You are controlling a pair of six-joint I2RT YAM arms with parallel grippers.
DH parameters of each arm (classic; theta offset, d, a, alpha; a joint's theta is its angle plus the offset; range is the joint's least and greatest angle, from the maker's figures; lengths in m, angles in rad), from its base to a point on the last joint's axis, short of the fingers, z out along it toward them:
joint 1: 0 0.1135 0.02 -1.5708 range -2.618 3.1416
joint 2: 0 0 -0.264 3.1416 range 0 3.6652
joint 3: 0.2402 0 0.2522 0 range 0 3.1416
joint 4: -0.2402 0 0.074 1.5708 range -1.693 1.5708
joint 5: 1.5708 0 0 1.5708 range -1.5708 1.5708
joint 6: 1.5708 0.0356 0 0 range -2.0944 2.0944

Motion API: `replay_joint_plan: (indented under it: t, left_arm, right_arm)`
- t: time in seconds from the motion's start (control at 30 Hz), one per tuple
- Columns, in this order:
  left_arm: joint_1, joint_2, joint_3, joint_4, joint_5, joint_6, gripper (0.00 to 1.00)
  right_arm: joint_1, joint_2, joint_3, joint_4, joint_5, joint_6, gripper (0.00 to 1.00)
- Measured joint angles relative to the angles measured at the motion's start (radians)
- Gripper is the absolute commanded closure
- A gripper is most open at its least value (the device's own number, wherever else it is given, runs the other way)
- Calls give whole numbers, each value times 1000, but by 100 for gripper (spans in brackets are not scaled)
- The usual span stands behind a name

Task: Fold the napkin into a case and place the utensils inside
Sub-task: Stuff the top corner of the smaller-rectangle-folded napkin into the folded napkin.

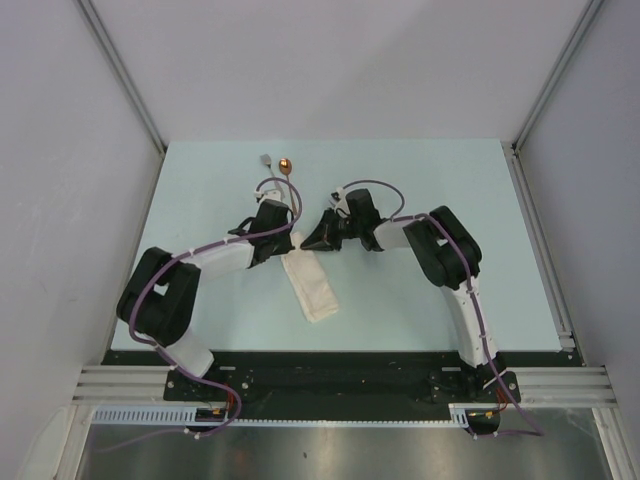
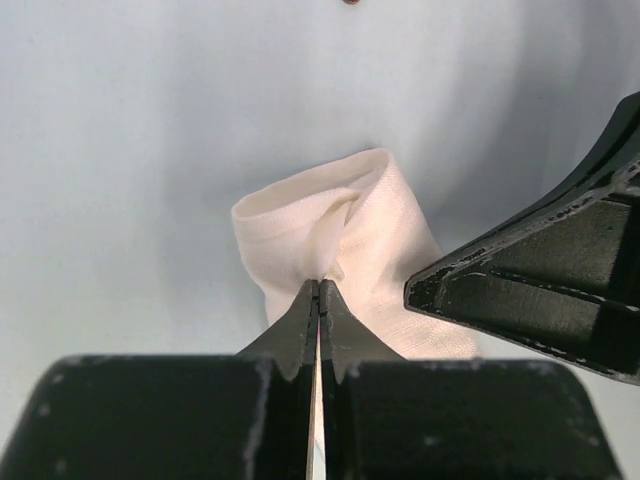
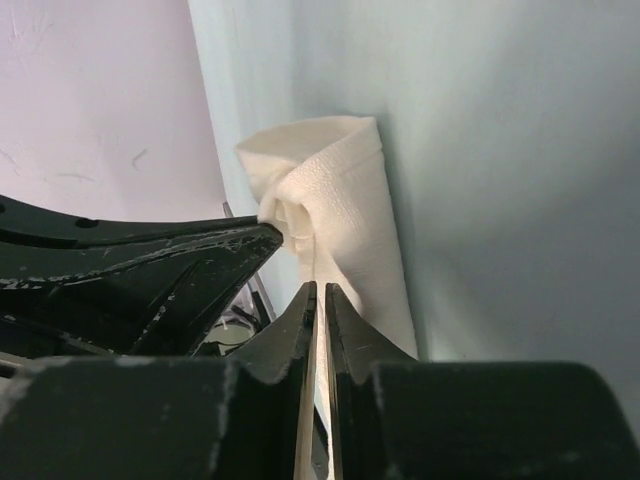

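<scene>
The case, a narrow off-white layered cloth strip, lies on the pale blue-green bench, midway between the two arms. It runs at a slant from its far end toward the near edge.

Overhead view: the left gripper and the right gripper meet at the far end of the case, one from each side. The rest of the strip lies flat and clear of both. A small silver metal fork and a small spoon with a copper-orange bowl lie side by side near the far edge of the bench, their handles reaching almost to the case. Jaw positions are not readable in this view.

Left wrist view: the left gripper is clenched, its tips pinching a pucker of cloth at the end of the case. That end stands raised, with its layers gaping into a loop. One black finger of the right gripper reaches in from the right, over the cloth.

Right wrist view: the right gripper has its jaws almost together, with a thin slit between them. The case lies just beyond the tips. Whether any cloth sits in the slit cannot be told. A finger of the left gripper crosses from the left, its tip touching the bunched end. Neither wrist view shows the fork or spoon clearly.
</scene>
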Motion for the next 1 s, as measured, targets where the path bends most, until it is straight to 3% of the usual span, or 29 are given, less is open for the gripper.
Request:
replay_joint_plan:
  t: [0.77, 0.93, 1.0]
  left_arm:
    - [6, -23, -16, 8, 33, -15, 100]
    - [10, -24, -23, 7, 17, -22, 100]
    - [11, -25, -36, 15, 4, -34, 95]
  right_arm:
    - [60, 120, 202, -61, -1, 6, 99]
    - [68, 143, 191, 13, -2, 89, 100]
    - [72, 159, 187, 48, -5, 122, 100]
